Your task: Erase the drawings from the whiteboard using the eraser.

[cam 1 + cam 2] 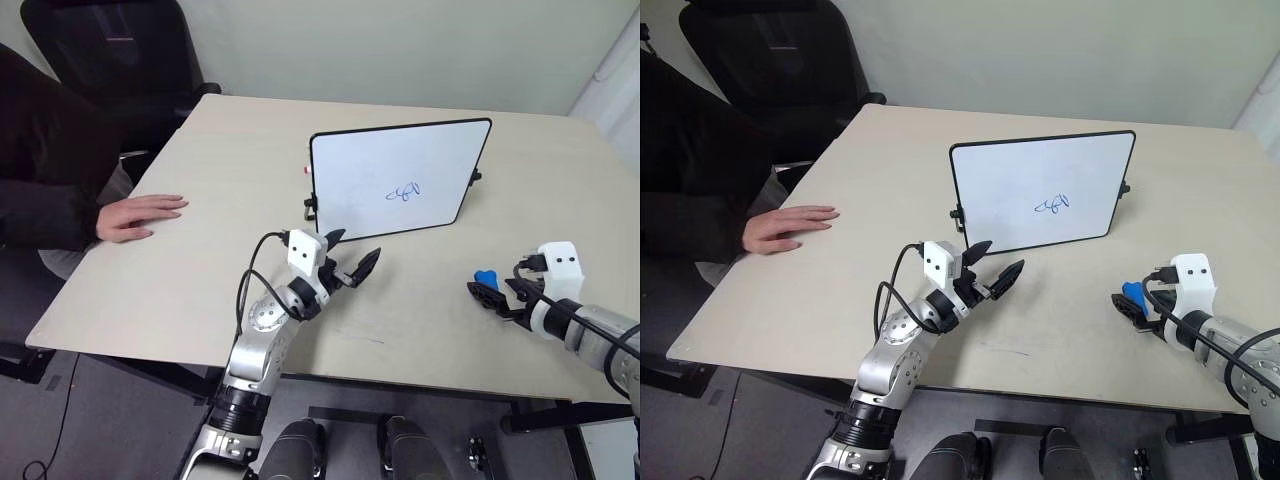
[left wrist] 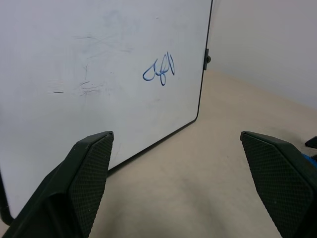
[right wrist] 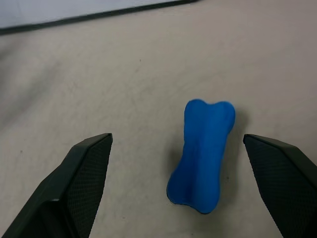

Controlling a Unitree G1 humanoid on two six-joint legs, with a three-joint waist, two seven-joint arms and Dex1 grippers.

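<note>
Eraser (image 3: 202, 156) sits between my wide right gripper (image 3: 178, 188); closing crooked could flick it away. Left gripper (image 1: 352, 255) wide, empty.

I see a big, pale wooden worktop (image 1: 200, 250) filling most of the frame. Its top is smooth and light tan. Behind it, along the top of the frame, is a plain, light wall (image 1: 400, 50). In the upper left stands a black office chair (image 1: 110, 60). A person in dark clothes sits at the left edge and rests a hand (image 1: 140, 216) flat on the worktop. At the bottom left I see a dark gray floor (image 1: 110, 420) with a thin black cable (image 1: 55, 420) lying on it.
</note>
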